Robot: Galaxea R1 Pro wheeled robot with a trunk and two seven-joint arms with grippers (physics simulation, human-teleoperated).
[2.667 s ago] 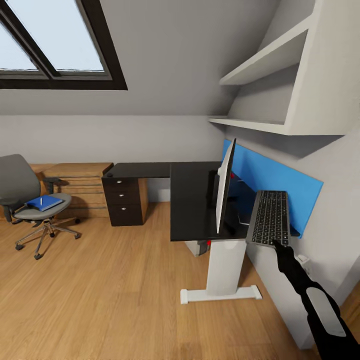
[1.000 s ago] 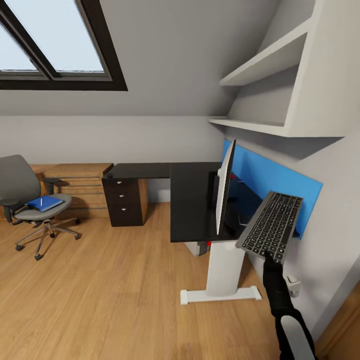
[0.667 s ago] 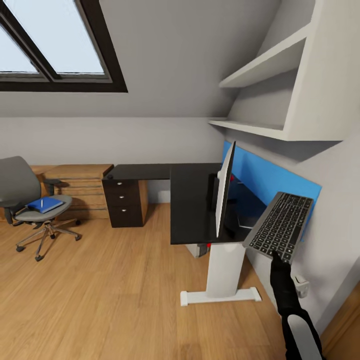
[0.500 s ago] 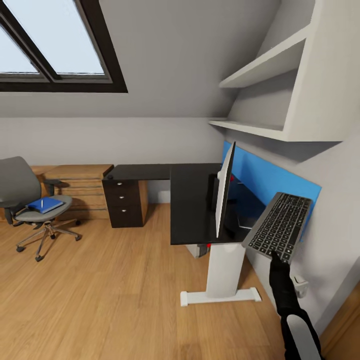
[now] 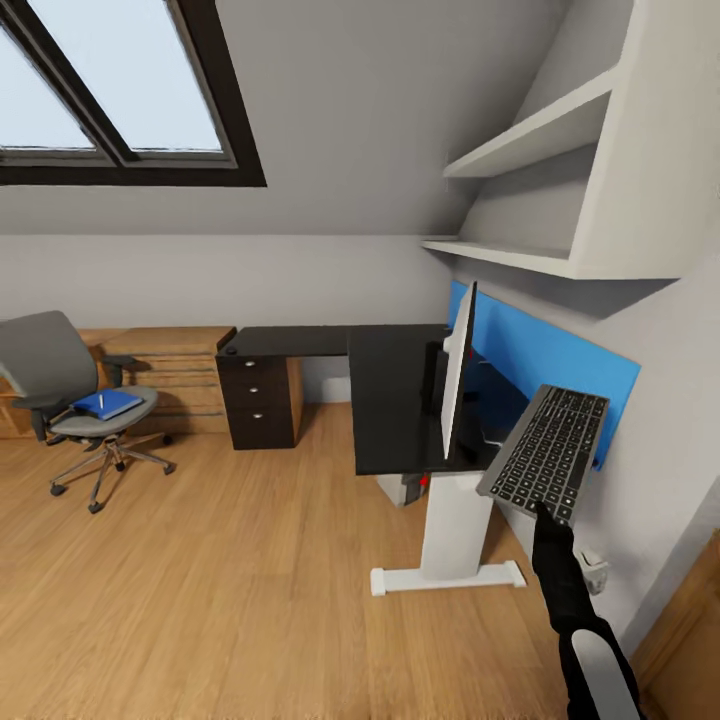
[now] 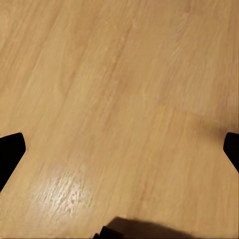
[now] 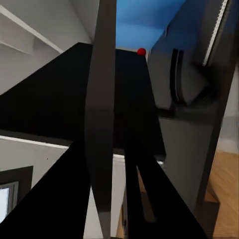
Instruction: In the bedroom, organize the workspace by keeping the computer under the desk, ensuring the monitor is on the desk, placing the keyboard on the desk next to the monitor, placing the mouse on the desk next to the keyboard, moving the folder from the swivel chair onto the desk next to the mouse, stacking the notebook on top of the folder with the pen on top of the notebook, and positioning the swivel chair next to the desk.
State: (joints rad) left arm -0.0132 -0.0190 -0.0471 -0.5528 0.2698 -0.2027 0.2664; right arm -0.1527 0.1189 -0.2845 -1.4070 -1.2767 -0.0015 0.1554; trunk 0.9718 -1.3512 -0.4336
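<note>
Right pincer (image 5: 541, 512) clamped on the near edge of the keyboard (image 5: 547, 452); keyboard held tilted in the air, rising up and away from the pincer, off the tabletop (image 5: 395, 395). Monitor (image 5: 457, 370) stands edge-on on the tabletop, just left of the pincer. Swivel chair (image 5: 70, 385) far off to the left, carrying the folder (image 5: 106, 404). Left pincer (image 6: 119, 149): fingers spread wide over the wood floor (image 6: 124, 99), holding nothing.

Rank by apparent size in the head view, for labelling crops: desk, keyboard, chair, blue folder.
1. desk
2. chair
3. keyboard, held near the camera, so it looks bigger than it is
4. blue folder
</note>
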